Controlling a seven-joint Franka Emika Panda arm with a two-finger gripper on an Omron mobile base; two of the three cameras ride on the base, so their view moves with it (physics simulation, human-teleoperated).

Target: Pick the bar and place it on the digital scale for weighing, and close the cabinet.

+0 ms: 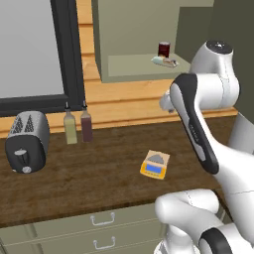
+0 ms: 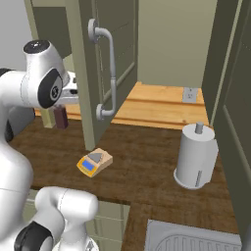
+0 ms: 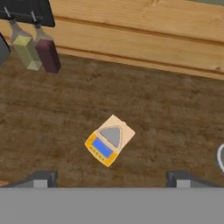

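- Bar: lies flat on the shelf of the open cabinet, just in front of a dark red can; not on the digital scale.
- Bar orientation: long axis runs roughly left to right along the shelf in the left base view; it is too small there to make out its markings or which end is which.
- Desk: dark brown wood-grain top, with a pale wood plank wall behind it and sage-green drawers with small curved handles below its front edge.
- Digital scale: sits alone near the middle of the desk, well apart from everything else. It is turned diagonally; the grey plate is bare, and the blue display edge faces the front of the desk.
- Other items: a grey toaster at the left, two bottles by the dark window frame, and a white paper towel roll at the right near a sink.
- Cabinet door: swung open, with its vertical silver bar handle visible in the right base view. The door hides the shelf contents there.
- Fingers: in the hand view, the two dark tips stand wide apart above the desk with nothing between them.
- Sink: cut off by the bottom edge of the right base view.
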